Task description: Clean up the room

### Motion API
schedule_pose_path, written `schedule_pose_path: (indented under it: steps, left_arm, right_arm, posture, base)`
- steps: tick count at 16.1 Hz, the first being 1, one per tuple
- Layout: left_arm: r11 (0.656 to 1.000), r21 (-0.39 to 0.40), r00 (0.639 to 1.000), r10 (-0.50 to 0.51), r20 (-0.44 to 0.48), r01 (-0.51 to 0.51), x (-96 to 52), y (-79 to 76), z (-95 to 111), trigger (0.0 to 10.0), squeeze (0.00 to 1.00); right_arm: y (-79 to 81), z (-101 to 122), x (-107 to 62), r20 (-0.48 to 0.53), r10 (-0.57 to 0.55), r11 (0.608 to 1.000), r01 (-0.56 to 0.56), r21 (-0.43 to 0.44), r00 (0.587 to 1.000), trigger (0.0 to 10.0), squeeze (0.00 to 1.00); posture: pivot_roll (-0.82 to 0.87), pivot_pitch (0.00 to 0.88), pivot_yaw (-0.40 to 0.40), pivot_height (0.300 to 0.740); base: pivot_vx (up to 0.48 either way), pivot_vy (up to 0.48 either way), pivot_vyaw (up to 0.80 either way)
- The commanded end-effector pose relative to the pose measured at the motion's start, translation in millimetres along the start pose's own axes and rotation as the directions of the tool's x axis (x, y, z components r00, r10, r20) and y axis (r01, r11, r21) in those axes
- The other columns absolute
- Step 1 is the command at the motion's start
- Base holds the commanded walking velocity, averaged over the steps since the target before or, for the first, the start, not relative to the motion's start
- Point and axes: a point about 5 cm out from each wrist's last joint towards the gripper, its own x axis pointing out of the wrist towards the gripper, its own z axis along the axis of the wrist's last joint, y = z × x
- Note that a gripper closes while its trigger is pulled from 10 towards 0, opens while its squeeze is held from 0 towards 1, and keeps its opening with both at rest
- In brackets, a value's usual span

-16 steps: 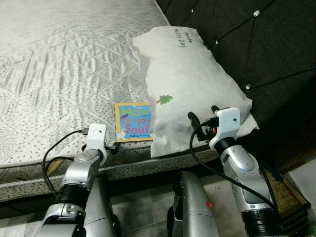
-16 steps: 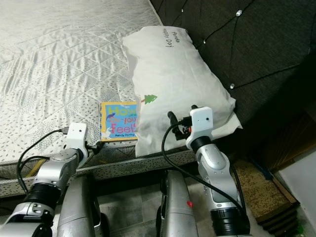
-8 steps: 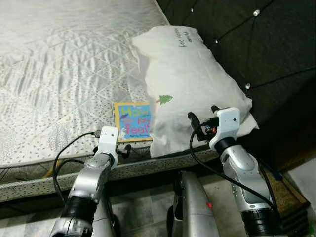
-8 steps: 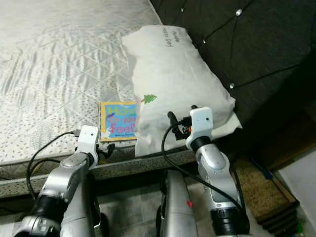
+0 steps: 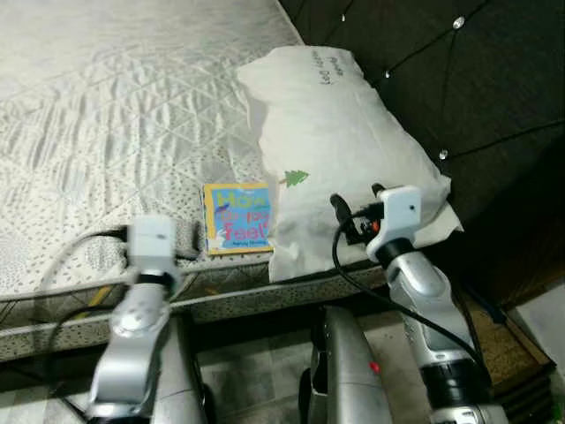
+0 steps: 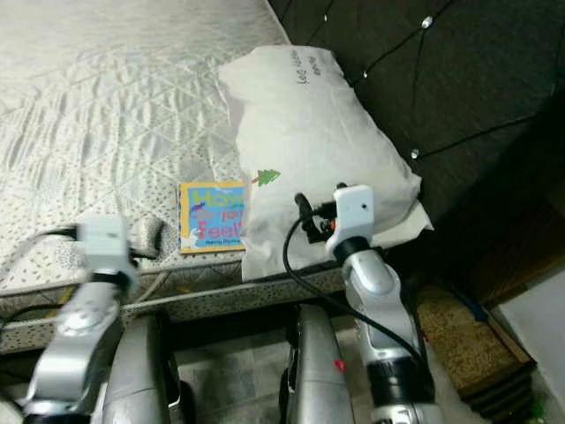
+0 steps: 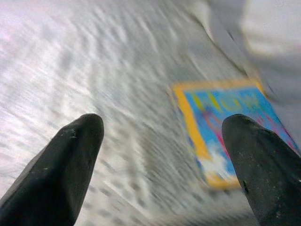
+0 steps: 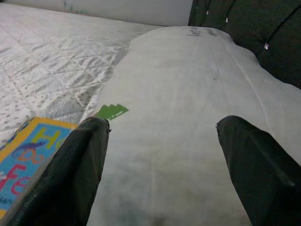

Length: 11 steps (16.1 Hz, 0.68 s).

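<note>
A children's book [image 5: 237, 218] with a yellow border lies flat near the mattress [image 5: 106, 115] edge, its right side touching, perhaps slightly tucked under, the white pillow [image 5: 340, 150] that leans toward the dark tufted headboard [image 5: 477, 79]. Seen from the head, the book sits at about 12 o'clock, the pillow at 1 o'clock. The left gripper [image 7: 164, 155] hovers above the mattress edge at 10 o'clock, its 2 fingers spread wide with the book off to the right, partly behind the right finger, as it rises and moves left, away from the book. The right gripper [image 8: 160, 155] is raised over the pillow's near end at 2 o'clock, fingers likewise spread and holding nothing, probably ready to steady or lift the pillow.
</note>
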Motion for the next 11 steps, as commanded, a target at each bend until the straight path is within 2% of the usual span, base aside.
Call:
schedule_pose_path:
  steps: [1, 2, 4, 8, 11]
  left_arm:
    - [1.000, 0.009, 0.998, 0.025, 0.061, -0.026, -2.3, 3.1, 8.4, 10.0, 0.00]
    - [0.997, 0.021, 0.989, 0.066, 0.130, -0.069, -1.5, 9.5, 16.8, 10.0, 0.00]
    - [0.995, 0.025, 0.978, 0.093, 0.188, -0.099, 2.4, 14.1, 24.9, 10.0, 0.00]
    - [0.995, 0.033, 0.974, 0.090, 0.206, -0.099, 2.6, 11.4, 21.2, 10.0, 0.00]
    - [0.997, 0.012, 0.978, 0.078, 0.191, -0.082, 0.4, 8.5, 16.3, 10.0, 0.00]
  right_arm:
    - [-3.8, 3.0, 3.8, 0.018, -0.021, 1.000, 0.021, 0.003, 1.000, 10.0, 0.00]
    - [-5.0, 7.6, 10.6, 0.044, -0.031, 0.999, 0.030, 0.020, 0.999, 10.0, 0.00]
    - [-6.6, 11.8, 18.9, 0.066, -0.045, 0.997, 0.041, 0.060, 0.997, 10.0, 0.00]
    - [0.8, 18.1, 28.4, 0.100, -0.033, 0.997, 0.025, 0.079, 0.994, 10.0, 0.00]
    - [-4.4, 17.2, 24.8, 0.106, -0.057, 0.996, 0.048, 0.081, 0.993, 10.0, 0.00]
  posture:
    - [0.08, 0.000, -0.071, 0.535]
    - [0.10, 0.000, -0.072, 0.535]
    - [0.11, 0.000, -0.072, 0.548]
    - [0.11, 0.000, -0.068, 0.587]
    - [0.08, 0.000, -0.047, 0.626]
  base:
    - [0.000, 0.000, 0.00]
    - [0.000, 0.000, 0.00]
    - [0.000, 0.000, 0.00]
    - [0.000, 0.000, 0.00]
    - [0.000, 0.000, 0.00]
